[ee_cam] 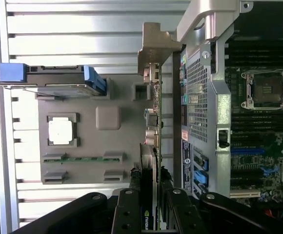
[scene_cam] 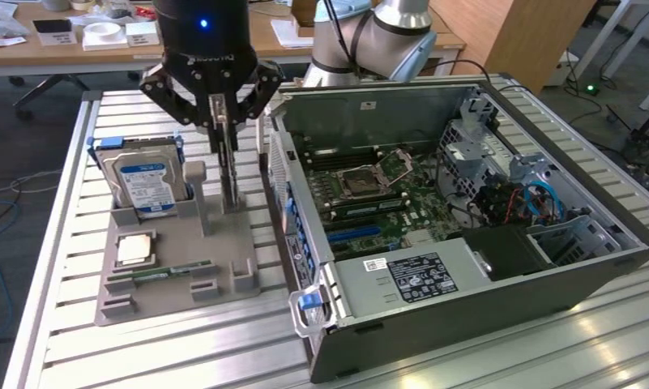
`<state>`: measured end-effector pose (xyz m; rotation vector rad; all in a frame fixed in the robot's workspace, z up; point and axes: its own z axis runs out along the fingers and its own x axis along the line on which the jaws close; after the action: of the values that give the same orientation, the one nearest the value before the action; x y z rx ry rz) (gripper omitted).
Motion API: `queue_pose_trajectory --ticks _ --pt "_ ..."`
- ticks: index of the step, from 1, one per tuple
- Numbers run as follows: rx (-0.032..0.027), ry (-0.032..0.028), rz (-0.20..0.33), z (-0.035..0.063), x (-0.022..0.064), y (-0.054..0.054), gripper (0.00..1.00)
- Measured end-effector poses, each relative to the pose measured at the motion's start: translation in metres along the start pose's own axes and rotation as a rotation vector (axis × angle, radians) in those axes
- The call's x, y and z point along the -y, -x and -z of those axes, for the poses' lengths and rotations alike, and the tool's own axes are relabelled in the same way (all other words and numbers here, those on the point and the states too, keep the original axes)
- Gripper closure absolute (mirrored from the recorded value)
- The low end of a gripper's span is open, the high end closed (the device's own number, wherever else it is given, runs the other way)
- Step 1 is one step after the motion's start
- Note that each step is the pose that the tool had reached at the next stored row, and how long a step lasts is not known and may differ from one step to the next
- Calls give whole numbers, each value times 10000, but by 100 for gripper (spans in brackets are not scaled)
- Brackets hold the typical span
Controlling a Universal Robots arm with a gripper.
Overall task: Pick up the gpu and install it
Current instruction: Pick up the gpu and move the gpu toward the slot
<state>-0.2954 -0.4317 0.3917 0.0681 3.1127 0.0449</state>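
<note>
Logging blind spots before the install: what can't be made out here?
- gpu face: edge-on in the wrist view; in the exterior view the gripper covers its top.
- Hard drive label text: too small in the exterior view, edge-on in the wrist view.
- Motherboard near end: hidden under the labelled box, exterior view.

Hard drive, CPU, memory stick.
</note>
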Motion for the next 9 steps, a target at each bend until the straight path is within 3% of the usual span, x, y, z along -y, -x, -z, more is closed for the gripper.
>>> queue_pose_trajectory --ticks 9 --pt "13 0 1 320 -10 9 74"
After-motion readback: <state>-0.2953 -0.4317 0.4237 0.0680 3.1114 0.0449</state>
